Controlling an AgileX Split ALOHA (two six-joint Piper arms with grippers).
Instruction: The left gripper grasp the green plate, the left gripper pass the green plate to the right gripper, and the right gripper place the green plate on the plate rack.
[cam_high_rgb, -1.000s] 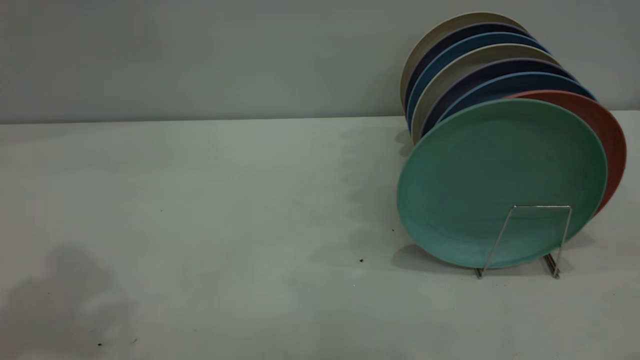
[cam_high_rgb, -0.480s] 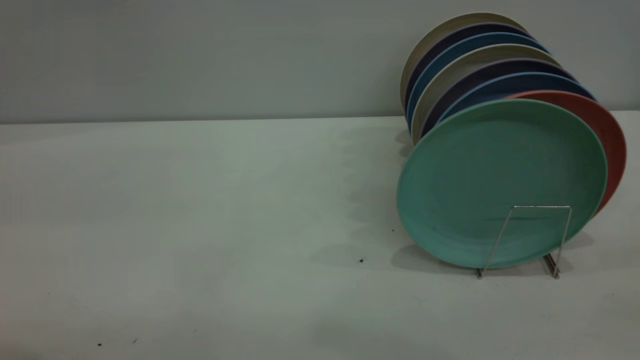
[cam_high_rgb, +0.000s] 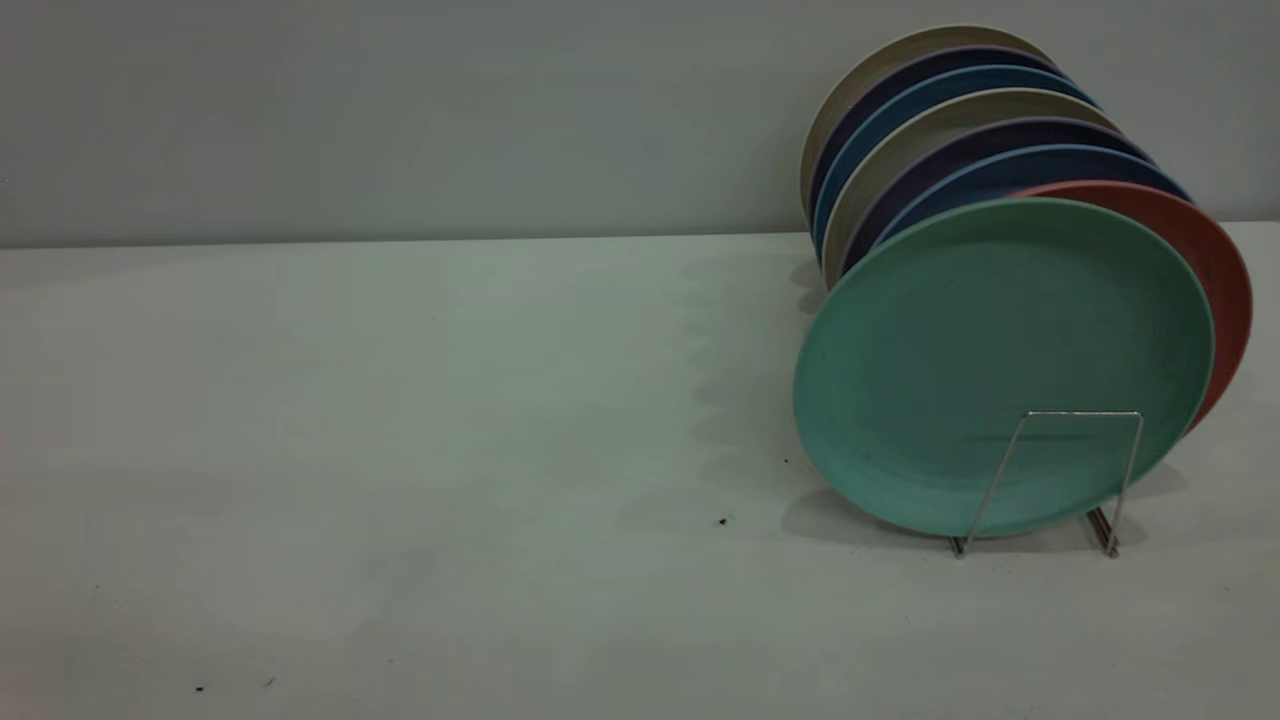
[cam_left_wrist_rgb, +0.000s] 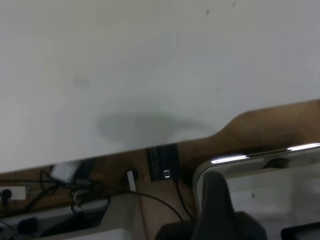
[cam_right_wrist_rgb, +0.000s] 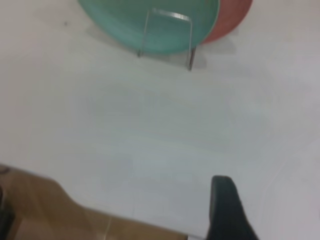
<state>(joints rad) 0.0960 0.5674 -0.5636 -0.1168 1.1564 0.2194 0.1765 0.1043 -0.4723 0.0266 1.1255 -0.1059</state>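
- Fingers: neither gripper appears in the exterior view; the green plate (cam_high_rgb: 1003, 365) stands in the plate rack (cam_high_rgb: 1045, 480) at 3 o'clock on the table (cam_high_rgb: 400, 450).
- Left wrist: the left gripper (cam_left_wrist_rgb: 216, 210) shows one dark finger; spread unclear.
- Right wrist: the right gripper (cam_right_wrist_rgb: 227, 207) likewise; a careless sweep could topple the plate.

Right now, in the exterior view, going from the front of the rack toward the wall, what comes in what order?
Wire loop of the plate rack → green plate → pink plate → blue plate → the remaining plates, ending in a beige plate by the wall.
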